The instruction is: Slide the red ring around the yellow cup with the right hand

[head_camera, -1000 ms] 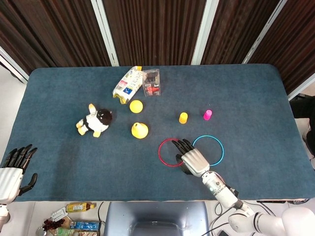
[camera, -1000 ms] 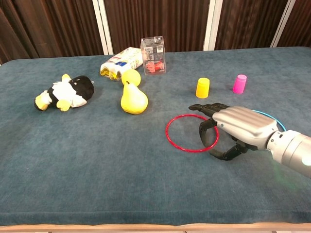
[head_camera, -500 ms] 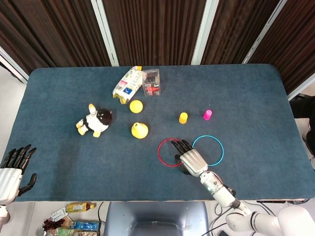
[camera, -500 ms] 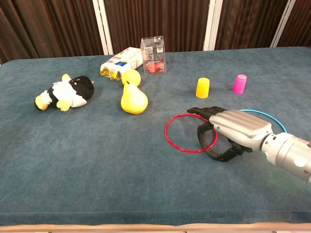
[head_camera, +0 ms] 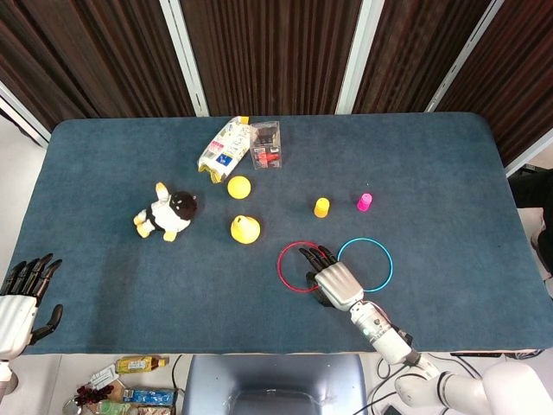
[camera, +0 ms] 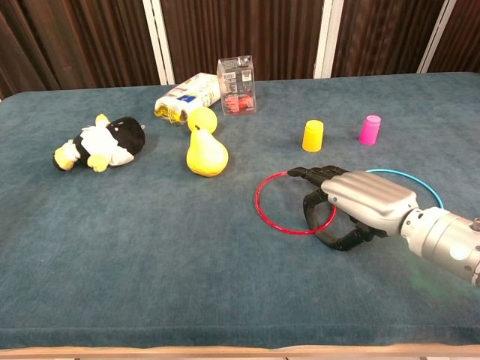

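1 thin red plastic ring (camera: 295, 203) lies flat on the blue cloth-covered table (camera: 187, 255), and its right side is covered by the right hand (camera: 358, 201), palm down. The hand's dark fingers (camera: 313, 174) are stretched forward over the ring's rim, with the thumb curled below; whether the ring is pressed or merely overhung cannot be told. Nothing is clasped in the hand.

Ahead of the fingertips, well apart from the ring, a small yellow plastic cup (camera: 313, 136) stands upside down, not yet encircled. To the right of that cup, a small pink plastic cup (camera: 370, 129) is seen. Just right of the hand, a thin blue ring (head_camera: 365, 264) lies flat, partly hidden by the wrist in the chest view.

Far to the hand's left, a yellow toy pear (camera: 205, 154), a yellow ball (camera: 202, 118), a black-and-white plush toy (camera: 101, 142), a printed snack bag (camera: 187, 95) and a clear plastic box (camera: 237, 85) are spread out.

The left hand (head_camera: 19, 298) is held off the table's near corner, fingers spread, empty.
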You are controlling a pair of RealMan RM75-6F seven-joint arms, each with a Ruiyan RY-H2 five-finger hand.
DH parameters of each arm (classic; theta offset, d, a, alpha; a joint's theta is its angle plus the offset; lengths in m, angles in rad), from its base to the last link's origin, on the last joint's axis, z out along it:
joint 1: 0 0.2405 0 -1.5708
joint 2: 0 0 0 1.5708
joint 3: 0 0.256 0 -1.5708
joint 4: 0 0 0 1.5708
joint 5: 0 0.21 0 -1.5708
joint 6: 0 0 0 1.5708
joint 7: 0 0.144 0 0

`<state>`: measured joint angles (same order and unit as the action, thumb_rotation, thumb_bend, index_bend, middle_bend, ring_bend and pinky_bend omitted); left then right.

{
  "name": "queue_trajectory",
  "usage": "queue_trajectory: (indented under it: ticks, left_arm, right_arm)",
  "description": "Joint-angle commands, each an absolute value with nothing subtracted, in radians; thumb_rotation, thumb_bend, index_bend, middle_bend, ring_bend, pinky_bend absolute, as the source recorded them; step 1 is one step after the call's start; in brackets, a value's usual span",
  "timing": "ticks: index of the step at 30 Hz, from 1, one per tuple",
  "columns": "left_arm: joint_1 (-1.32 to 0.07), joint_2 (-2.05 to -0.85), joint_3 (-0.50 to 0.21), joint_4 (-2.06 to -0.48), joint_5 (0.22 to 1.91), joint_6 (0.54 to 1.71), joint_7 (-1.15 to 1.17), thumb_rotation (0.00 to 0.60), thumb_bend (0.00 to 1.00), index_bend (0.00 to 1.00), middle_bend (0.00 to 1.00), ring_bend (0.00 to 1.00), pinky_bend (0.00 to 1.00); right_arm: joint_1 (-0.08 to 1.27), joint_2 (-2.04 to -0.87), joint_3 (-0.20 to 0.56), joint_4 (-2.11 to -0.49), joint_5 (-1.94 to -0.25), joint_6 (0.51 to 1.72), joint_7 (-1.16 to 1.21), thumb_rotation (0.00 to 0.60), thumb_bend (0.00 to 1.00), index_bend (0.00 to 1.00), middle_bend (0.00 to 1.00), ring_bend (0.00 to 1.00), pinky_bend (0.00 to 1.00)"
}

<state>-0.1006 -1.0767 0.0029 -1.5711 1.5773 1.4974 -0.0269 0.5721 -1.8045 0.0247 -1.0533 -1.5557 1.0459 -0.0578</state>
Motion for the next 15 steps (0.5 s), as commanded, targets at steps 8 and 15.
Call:
queue_trajectory:
  ticks: [8,15]
  left_arm:
    - [-0.098,-1.075,0.002,-1.570,1.580,1.501,-0.031,0.600,0.46,0.00,0.00,0.00,0.06]
    - [-0.098,-1.075,0.002,-1.568,1.581,1.503,-0.033,0.600,0.46,0.00,0.00,0.00,0.06]
  right_arm:
    - [0.574,-1.818,0.021,-1.026,-1.562,1.065,-0.031,0.600,0.59,0.83,0.10,0.00,0.00]
    - [0.573,-1.832,0.017,-1.003,-1.570,1.081,-0.009,0.600,0.59,0.89,0.12,0.00,0.00]
